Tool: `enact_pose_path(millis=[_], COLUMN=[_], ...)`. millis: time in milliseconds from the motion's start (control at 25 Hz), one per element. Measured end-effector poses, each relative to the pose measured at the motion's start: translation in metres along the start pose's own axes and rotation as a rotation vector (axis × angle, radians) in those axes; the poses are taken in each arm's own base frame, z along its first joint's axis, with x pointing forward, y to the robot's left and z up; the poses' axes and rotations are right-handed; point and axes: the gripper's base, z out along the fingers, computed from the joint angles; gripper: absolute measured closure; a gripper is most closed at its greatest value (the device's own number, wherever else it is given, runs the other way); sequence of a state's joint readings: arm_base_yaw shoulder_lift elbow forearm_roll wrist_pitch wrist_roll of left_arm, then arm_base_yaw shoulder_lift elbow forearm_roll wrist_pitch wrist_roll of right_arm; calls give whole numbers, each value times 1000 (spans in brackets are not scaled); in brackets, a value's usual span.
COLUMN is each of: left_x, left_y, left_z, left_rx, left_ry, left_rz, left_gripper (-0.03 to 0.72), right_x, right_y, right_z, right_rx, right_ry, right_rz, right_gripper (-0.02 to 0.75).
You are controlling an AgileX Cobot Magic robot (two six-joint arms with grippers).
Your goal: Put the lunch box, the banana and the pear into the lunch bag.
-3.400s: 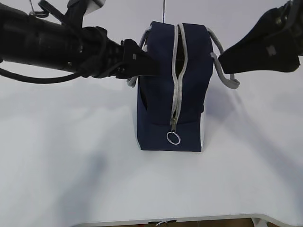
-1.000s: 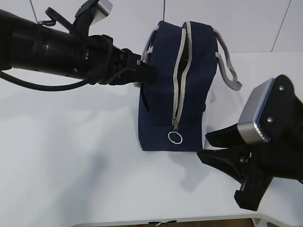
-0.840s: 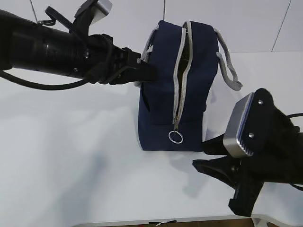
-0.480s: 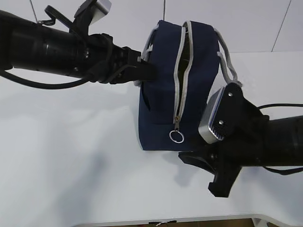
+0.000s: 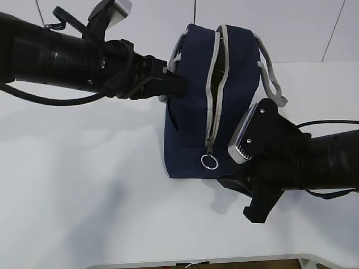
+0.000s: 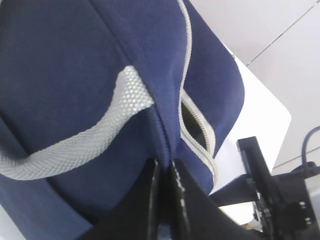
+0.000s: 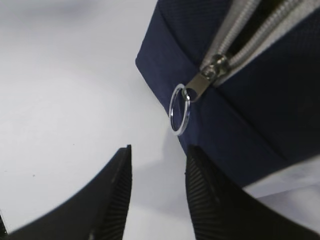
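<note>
The right pincer [image 7: 155,195] stands partly open at lower centre, empty, just below the ring pull [image 7: 179,110]; the left pincer [image 6: 162,172] pinches the lunch bag [image 5: 193,112] fabric.

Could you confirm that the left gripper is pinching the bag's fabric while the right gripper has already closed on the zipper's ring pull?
Not quite: the right gripper is open and short of the ring pull, as the right wrist view shows. The rest holds: the left gripper pinches the lunch bag fabric.
</note>
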State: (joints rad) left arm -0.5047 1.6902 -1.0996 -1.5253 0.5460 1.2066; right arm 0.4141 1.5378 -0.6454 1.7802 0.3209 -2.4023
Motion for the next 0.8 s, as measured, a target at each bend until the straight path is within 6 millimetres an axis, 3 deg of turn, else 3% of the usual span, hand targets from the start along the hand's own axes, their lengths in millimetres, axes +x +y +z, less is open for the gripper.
enact_pose_path(millis=[800], left_x=[0], left_y=[-1], left_z=[0], left_rx=[6], left_ry=[2], left_rz=[0], left_gripper=[697], right_x=[0], right_y=[-11], right_z=[28], right_rx=[-15], right_ry=[33], right_rz=[123], right_gripper=[423])
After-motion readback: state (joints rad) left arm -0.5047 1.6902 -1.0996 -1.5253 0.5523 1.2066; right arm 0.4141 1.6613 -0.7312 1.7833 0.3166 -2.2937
